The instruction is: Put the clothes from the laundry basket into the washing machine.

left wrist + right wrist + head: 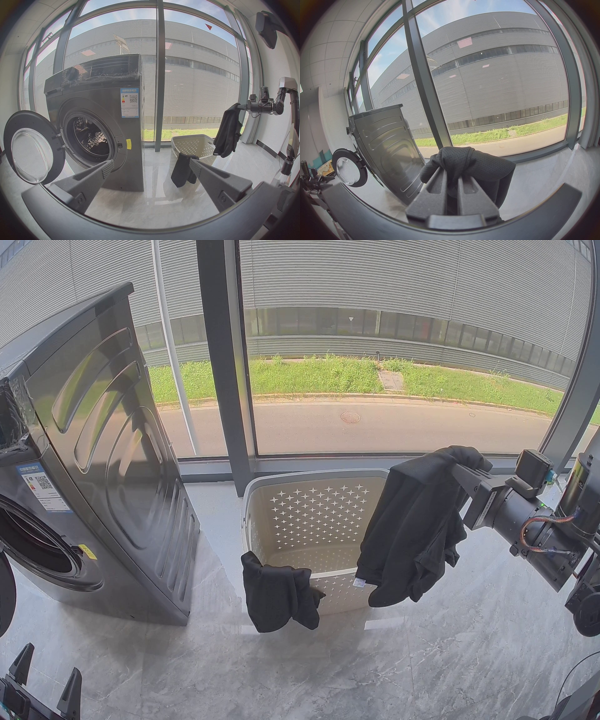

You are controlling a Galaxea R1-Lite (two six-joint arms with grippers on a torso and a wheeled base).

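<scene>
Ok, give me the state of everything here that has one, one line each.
washing machine door: swung open.
laundry basket: upright on the floor, nothing seen on its bottom.
held black garment: lifted, hanging free by the basket.
second black garment: draped over the basket's front rim, mostly outside.
right hand: shut on the held black garment.
left hand: open, empty.

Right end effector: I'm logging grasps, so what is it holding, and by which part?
A black garment, pinched at a bunched upper edge by the right end effector; the rest hangs free.
</scene>
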